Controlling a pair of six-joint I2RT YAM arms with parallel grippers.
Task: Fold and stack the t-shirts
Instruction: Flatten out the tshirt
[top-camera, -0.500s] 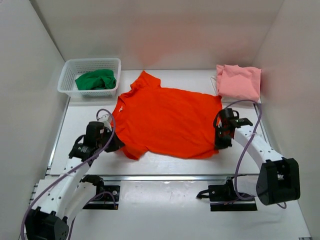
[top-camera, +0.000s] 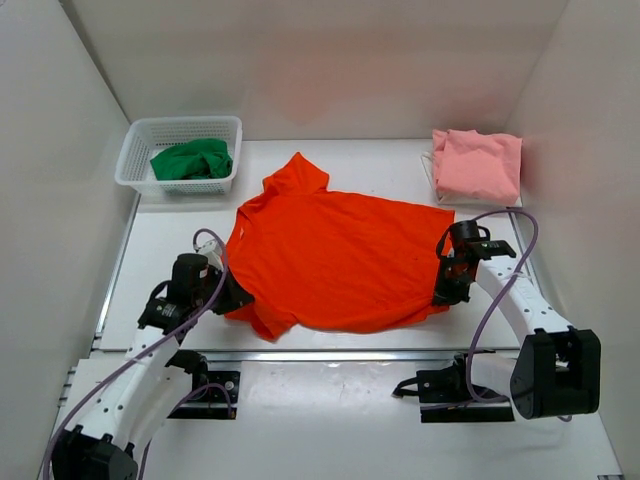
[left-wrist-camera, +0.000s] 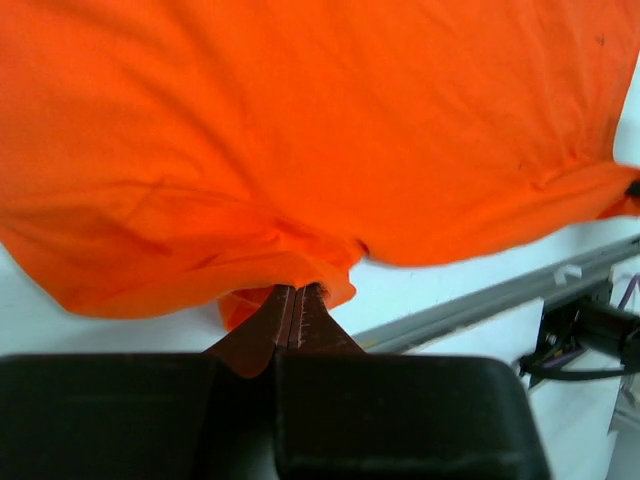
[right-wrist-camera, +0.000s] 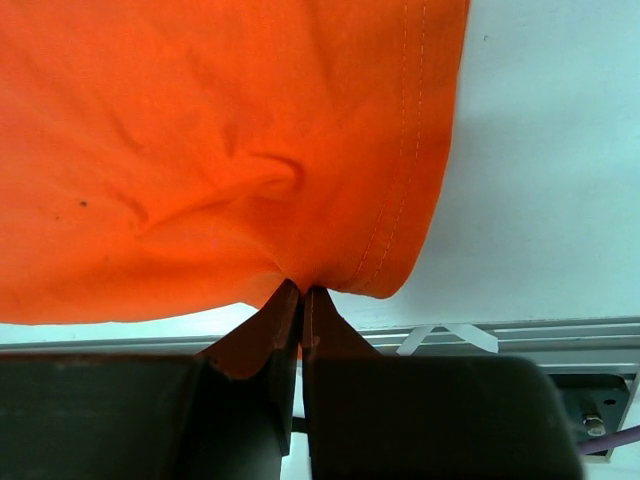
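The left gripper (left-wrist-camera: 297, 292) and right gripper (right-wrist-camera: 301, 291) each clamp the orange shirt (top-camera: 340, 255) at its lower edge; such thin pinches might slip under tension, bunching the cloth.

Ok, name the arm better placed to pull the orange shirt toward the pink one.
Right, probably: the right gripper is shut on a hem corner of the orange shirt, on the same side as the pink shirt; the left gripper grips the sleeve end, farther off.
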